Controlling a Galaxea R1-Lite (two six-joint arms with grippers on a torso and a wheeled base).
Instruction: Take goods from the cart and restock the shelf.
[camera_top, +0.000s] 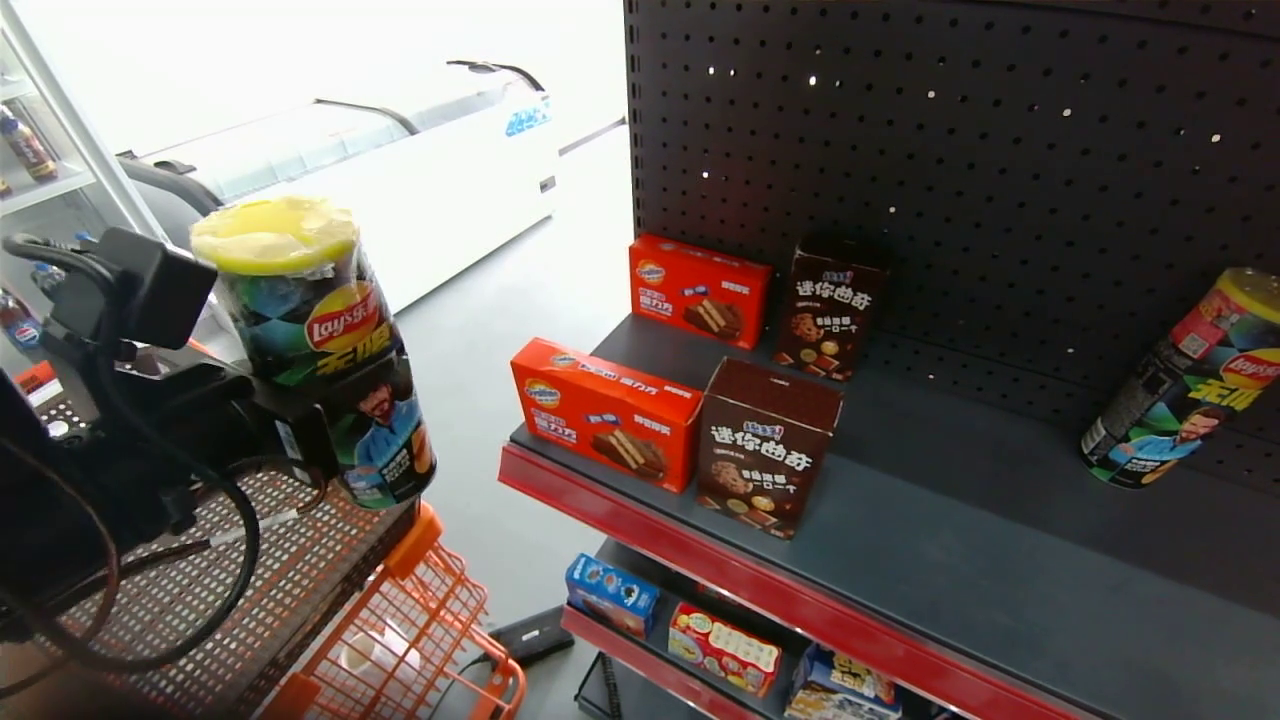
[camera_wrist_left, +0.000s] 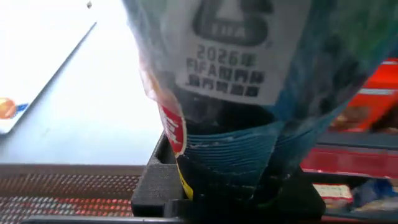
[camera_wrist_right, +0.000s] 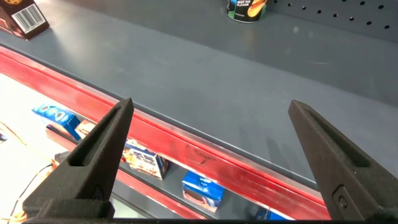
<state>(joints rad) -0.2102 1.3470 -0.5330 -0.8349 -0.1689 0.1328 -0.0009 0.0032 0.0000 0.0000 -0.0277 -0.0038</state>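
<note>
While parked by cart, I log: L jaws clamped on chip can; R jaws wide apart, above shelf; 2nd can leaning at pegboard.

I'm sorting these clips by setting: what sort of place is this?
Probably a small shop, or a mock-up of one: a pegboard-backed shelf stocked with snack boxes, an orange shopping cart, and a glass-topped chest freezer behind. The left gripper holds a chip can.

left gripper: aloft, clamped on can | right gripper: jaws wide apart
</note>
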